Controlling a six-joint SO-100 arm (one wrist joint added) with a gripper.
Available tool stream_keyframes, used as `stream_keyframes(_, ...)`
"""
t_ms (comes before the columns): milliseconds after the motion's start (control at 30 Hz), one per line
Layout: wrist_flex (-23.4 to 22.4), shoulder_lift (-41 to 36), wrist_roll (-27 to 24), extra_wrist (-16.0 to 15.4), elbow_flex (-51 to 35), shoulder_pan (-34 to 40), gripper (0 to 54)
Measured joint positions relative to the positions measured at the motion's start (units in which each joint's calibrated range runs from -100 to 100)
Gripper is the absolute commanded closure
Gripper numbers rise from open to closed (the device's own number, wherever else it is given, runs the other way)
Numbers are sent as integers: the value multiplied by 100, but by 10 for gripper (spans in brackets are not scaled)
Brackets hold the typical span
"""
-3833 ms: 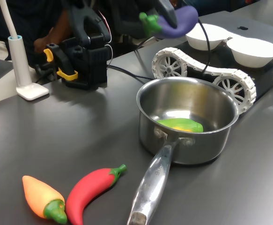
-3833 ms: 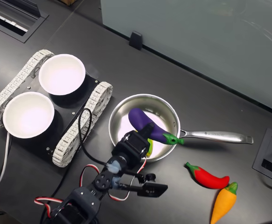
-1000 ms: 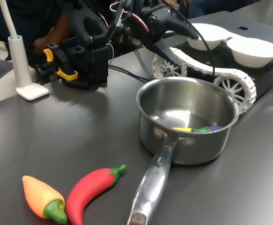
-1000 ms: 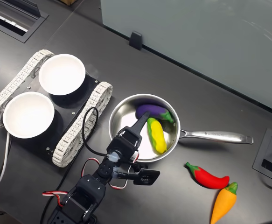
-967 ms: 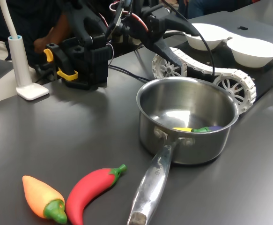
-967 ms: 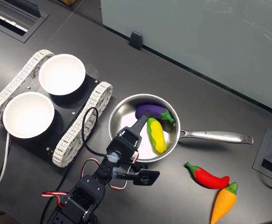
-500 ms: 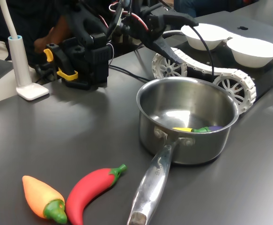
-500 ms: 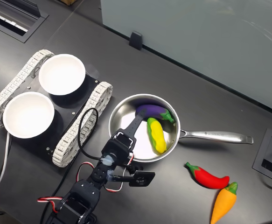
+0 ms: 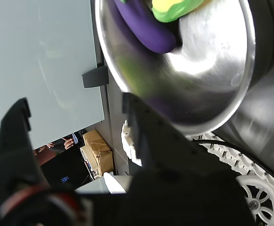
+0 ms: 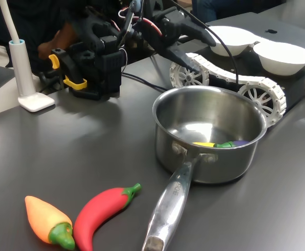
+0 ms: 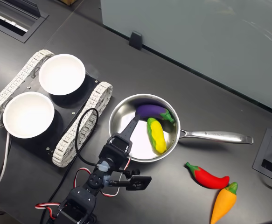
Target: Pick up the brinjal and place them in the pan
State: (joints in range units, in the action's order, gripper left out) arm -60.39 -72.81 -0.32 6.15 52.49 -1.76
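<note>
So the brinjal is lying in the pan, far side in the second exterior view, right beside a yellow corn toy. My gripper is empty with its jaws spread wide, over the pan's near rim.

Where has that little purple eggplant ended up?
In the second exterior view the brinjal lies inside the pan, against its far wall, right beside a yellow corn toy. The hand is open, near the pan's rim.
</note>
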Motion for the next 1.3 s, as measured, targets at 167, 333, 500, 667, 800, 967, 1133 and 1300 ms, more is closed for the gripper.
stream_keyframes(167, 85, -160, 49, 0, 118, 0, 325)
stream_keyframes(333, 161, -303, 88, 0, 281, 66, 354)
stream_keyframes(500, 297, -522, 88, 0, 624, 55, 405)
stream_keyframes(667, 425, -774, 142, 0, 968, 55, 484)
stream_keyframes(800, 425, -1035, 142, 0, 1149, 110, 531)
stream_keyframes(967, 340, -1498, 186, 0, 1367, 286, 536)
stream_keyframes(1133, 178, -1751, 186, 0, 1394, 286, 536)
stream_keyframes(1300, -93, -1961, 186, 0, 1602, 286, 536)
